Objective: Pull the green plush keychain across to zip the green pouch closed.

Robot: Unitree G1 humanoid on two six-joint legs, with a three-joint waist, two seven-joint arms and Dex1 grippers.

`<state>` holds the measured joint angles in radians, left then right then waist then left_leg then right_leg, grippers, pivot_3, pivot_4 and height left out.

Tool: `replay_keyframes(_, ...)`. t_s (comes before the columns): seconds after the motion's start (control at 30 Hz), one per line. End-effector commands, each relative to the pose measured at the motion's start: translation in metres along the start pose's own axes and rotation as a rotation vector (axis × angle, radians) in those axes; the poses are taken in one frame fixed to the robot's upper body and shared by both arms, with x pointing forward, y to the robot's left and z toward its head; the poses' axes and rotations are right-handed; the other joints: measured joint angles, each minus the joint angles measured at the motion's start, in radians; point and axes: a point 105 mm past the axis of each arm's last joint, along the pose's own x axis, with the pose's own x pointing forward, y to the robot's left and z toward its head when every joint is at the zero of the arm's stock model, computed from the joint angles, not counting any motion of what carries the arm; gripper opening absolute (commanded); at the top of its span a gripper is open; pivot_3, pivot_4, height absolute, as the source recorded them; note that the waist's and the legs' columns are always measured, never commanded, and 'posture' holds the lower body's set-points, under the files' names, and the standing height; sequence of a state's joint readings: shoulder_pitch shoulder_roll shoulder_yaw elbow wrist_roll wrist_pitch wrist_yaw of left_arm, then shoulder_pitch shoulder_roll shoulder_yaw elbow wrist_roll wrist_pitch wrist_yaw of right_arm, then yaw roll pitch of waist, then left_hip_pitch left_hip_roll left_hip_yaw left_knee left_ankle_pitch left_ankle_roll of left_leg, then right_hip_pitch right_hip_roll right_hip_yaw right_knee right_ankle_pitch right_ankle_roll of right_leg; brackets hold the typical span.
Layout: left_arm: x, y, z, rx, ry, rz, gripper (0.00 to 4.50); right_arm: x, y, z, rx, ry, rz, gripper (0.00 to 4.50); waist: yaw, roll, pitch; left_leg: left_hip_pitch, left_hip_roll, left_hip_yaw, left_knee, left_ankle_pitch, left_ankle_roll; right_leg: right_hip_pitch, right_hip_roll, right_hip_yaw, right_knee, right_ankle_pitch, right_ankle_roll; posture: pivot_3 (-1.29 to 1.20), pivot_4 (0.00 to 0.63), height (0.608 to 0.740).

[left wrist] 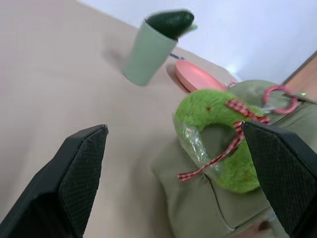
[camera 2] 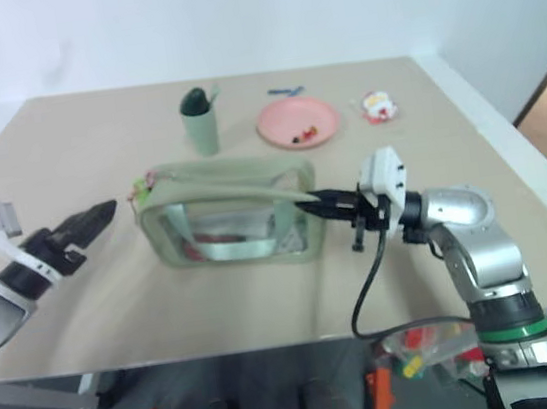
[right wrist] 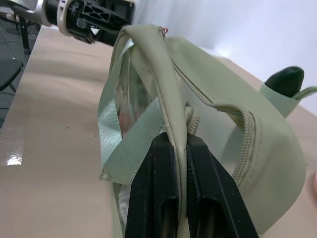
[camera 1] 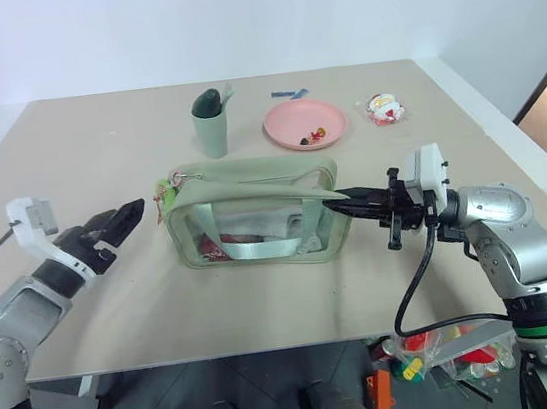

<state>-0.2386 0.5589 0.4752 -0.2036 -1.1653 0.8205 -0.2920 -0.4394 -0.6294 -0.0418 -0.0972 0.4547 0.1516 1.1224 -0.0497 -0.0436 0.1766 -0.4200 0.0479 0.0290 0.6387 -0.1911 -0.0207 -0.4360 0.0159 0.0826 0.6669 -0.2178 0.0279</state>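
Pinching the right end of the green pouch (camera 1: 254, 212), the right tool (camera 1: 338, 199) was shut tight. In the right wrist view its two black fingers (right wrist: 158, 198) squeezed a thin edge of the pouch's fabric between them, close to the end of the zipper.

The left tool (camera 1: 126, 218) was wide open and held nothing. It pointed at the left end of the pouch, just beside it but not touching. In the left wrist view its two fingers (left wrist: 74, 168) stood far apart, with the green plush keychain (left wrist: 223, 144) between them and a bit farther off.

The keychain was a small fuzzy green ring with a red checked ribbon. It hung at the top left corner of the pouch, by a pink ring.

The pouch sat in the middle of the worktop (camera 1: 93, 137).

On the far side stood a pale green cup (camera 1: 210, 130) with a dark green thing in it. To its right was a pink plate (camera 1: 305, 123), and farther right a small red and white toy (camera 1: 384, 108).
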Motion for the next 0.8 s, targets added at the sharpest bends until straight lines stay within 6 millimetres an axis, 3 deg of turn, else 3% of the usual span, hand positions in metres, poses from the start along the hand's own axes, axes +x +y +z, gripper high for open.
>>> replay_keyframes(0.03, 0.004, -0.002, 0.006, -0.068, -0.017, -0.055, 4.5, 0.001, 0.003, 0.013, -0.04, -0.027, 0.007, 0.01, 0.0, 0.0, 0.0, 0.0, 0.0, 0.0, 0.0, 0.0, 0.0, 0.0, 0.001, 0.0, 0.0, 0.0, 0.0, 0.0, 0.15, 0.74)
replay_keyframes(0.4, 0.024, 0.017, -0.014, -0.203, 0.098, -0.127, 4.5, 0.001, 0.003, 0.013, -0.05, -0.015, -0.003, 0.01, 0.001, 0.0, 0.0, 0.0, 0.0, -0.001, 0.0, 0.0, 0.0, 0.0, 0.001, 0.0, 0.0, 0.001, -0.001, 0.0, 0.15, 0.74)
replay_keyframes(0.63, 0.041, 0.017, -0.023, -0.222, 0.133, -0.179, 4.5, -0.002, 0.001, 0.012, -0.054, -0.006, -0.008, 0.01, 0.002, 0.0, 0.0, -0.001, 0.0, -0.001, 0.0, 0.0, 0.0, -0.001, 0.001, -0.001, 0.0, 0.001, -0.002, 0.0, 0.15, 0.74)
replay_keyframes(0.8, 0.05, 0.011, -0.018, -0.247, 0.098, -0.227, 2.99, -0.002, 0.001, 0.011, -0.057, 0.002, -0.013, 0.0, 0.001, 0.0, 0.0, -0.001, 0.0, -0.001, 0.0, 0.0, 0.0, 0.0, 0.001, -0.001, 0.0, 0.001, -0.001, 0.0, 0.15, 0.74)
